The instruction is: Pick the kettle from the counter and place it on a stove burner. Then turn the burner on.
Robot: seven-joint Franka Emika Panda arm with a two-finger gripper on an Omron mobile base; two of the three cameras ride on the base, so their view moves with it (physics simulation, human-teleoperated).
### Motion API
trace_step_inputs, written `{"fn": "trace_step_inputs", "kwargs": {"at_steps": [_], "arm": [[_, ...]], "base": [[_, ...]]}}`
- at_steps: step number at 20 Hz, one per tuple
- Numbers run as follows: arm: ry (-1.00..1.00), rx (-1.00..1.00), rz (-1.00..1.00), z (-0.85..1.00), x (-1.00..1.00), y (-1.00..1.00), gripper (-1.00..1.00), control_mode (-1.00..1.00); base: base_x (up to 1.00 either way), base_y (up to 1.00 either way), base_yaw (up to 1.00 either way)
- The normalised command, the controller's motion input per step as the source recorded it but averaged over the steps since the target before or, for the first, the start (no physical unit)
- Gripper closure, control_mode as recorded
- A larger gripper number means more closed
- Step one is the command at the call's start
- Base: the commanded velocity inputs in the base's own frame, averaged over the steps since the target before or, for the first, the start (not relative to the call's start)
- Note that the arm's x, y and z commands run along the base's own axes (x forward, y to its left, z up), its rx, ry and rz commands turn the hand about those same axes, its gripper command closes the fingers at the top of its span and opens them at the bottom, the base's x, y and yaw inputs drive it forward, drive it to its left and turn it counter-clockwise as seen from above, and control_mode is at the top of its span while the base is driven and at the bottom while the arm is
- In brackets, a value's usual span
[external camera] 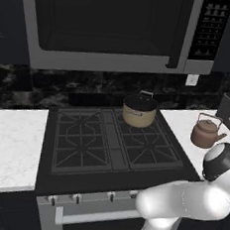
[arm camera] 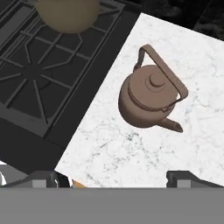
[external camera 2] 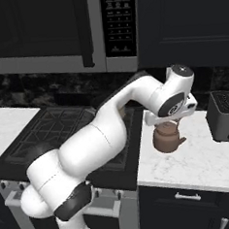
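White-arm gripper [arm camera: 112, 177] hangs w/ jaws spread wide, holding nothing, above copper-pink kettle [arm camera: 148, 96]. Kettle sits upright on marble tabletop [arm camera: 131, 148], just right of black cooktop [external camera: 109, 141]; tan saucepan [external camera: 139, 110] on back-right burner beyond.

A copper-pink kettle [arm camera: 148, 98] sits on a white countertop [arm camera: 131, 144] with faint grey veins. The cooktop [external camera: 109, 141] and its grates are black. A tan saucepan [external camera: 139, 111] has a dark rim.
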Motion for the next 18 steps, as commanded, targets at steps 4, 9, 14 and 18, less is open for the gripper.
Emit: {"fn": "trace_step_inputs", "kwargs": {"at_steps": [4,9,14,18], "arm": [[0.18,0.0,0.01,-0.21,0.83,0.03,-1.0,-1.0],[0.18,-0.01,0.0,-0.13,0.2,0.0,-1.0,-1.0],[0.02,-0.09,0.0,-0.34,0.25,-0.03,-1.0,-1.0],[0.0,-0.05,0.0,-0.33,0.43,-0.17,-1.0,-1.0]], "base": [[0.0,0.0,0.0],[0.0,0.0,0.0],[0.0,0.0,0.0],[0.0,0.0,0.0]]}}
